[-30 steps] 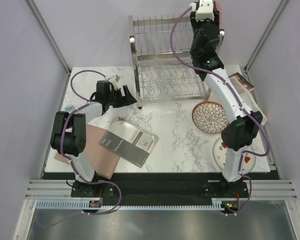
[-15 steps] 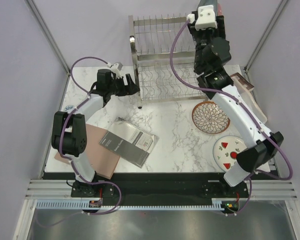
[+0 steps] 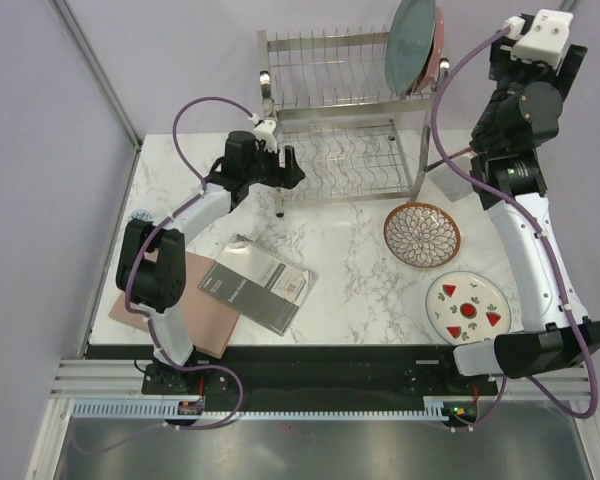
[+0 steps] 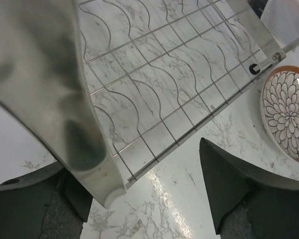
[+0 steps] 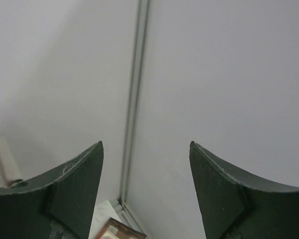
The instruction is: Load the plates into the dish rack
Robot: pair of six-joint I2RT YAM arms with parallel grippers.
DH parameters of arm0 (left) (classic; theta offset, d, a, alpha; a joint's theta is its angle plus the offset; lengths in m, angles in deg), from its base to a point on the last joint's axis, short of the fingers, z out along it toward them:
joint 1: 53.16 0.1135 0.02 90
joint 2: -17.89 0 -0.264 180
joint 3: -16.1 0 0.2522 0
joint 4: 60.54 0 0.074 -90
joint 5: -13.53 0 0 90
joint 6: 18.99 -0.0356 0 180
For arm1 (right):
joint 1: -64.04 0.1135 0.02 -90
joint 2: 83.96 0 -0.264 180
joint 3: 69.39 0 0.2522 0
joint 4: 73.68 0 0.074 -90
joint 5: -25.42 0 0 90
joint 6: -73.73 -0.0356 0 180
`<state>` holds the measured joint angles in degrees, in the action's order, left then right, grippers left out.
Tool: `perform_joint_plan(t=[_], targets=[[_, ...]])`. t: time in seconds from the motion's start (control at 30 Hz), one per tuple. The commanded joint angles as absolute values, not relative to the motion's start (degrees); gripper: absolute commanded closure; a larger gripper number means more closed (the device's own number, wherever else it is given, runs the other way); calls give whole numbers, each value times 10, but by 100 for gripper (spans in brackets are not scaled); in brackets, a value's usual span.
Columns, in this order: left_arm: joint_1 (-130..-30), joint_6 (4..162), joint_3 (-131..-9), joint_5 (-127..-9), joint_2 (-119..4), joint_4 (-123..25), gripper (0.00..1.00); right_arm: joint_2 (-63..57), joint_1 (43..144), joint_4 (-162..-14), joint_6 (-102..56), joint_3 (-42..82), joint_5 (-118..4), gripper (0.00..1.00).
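The dish rack (image 3: 340, 110) stands at the back of the table. The grey-green plate (image 3: 410, 45) stands upright at the right end of its upper tier, with the pink plate (image 3: 439, 40) right behind it. The petal plate (image 3: 422, 235) and the strawberry plate (image 3: 467, 306) lie flat on the table at the right. My left gripper (image 3: 288, 170) is open, with the rack's front left post (image 4: 55, 99) between its fingers (image 4: 239, 189). The petal plate also shows in the left wrist view (image 4: 289, 114). My right gripper (image 3: 540, 80) is open and empty, raised high to the right of the rack and facing the wall corner.
A dark grey booklet (image 3: 258, 283) lies partly on a brown board (image 3: 185, 310) at the front left. A translucent box (image 3: 448, 182) sits right of the rack's lower tier. A small blue-patterned object (image 3: 137, 215) lies at the left table edge.
My right arm has swung away from the rack's upper tier to the right, leaving the grey-green plate standing there. My left gripper has moved right, up to the rack's front left post.
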<state>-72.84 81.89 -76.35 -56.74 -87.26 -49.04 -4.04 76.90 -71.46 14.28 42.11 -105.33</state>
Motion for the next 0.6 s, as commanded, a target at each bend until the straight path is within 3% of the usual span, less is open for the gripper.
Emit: perform_joint_plan(t=[0.0, 0.17, 0.37, 0.57], targets=[[-743, 763, -811, -608, -904, -518, 18, -64, 698, -862, 23, 368, -991, 25], [-743, 751, -838, -642, -921, -511, 29, -97, 667, -923, -29, 271, -861, 26], [-743, 729, -835, -675, -908, -487, 34, -117, 654, -943, -44, 152, -698, 27], [-743, 694, -849, -694, -931, -482, 33, -95, 654, -913, -68, 111, -685, 28]])
